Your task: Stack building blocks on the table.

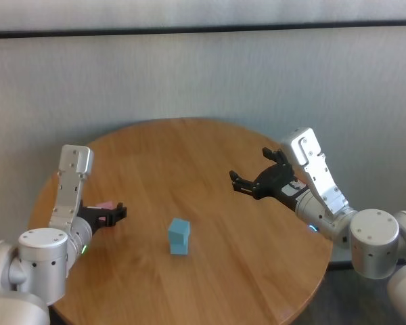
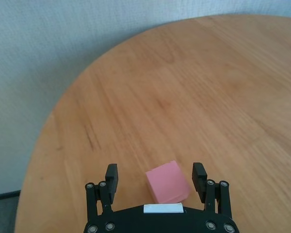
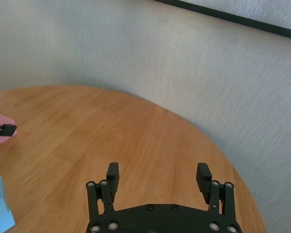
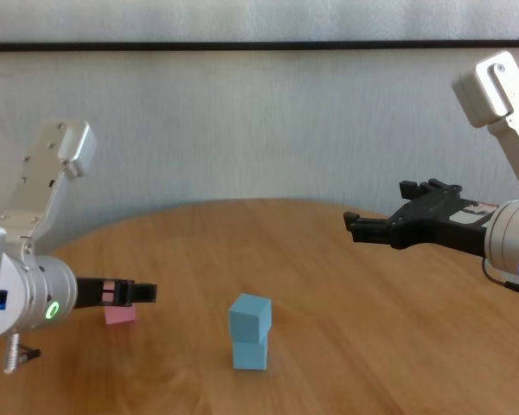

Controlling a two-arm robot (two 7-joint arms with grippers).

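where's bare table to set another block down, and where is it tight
Bare table runs from the blue stack back to the far rim, and between the stack and the open, raised right gripper. The near rim is bare too. It is tight at left, where the open left gripper straddles the pink cube.

Plain room: round wooden table (image 1: 257, 271), grey wall (image 1: 203, 74)

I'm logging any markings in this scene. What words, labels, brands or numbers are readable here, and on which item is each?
None can be read.
Pink block: plain faces.
Two stacked blue blocks: plain faces.
Table: wood grain only.
Left gripper: a blank white strip, no text.
Right gripper: no text visible.
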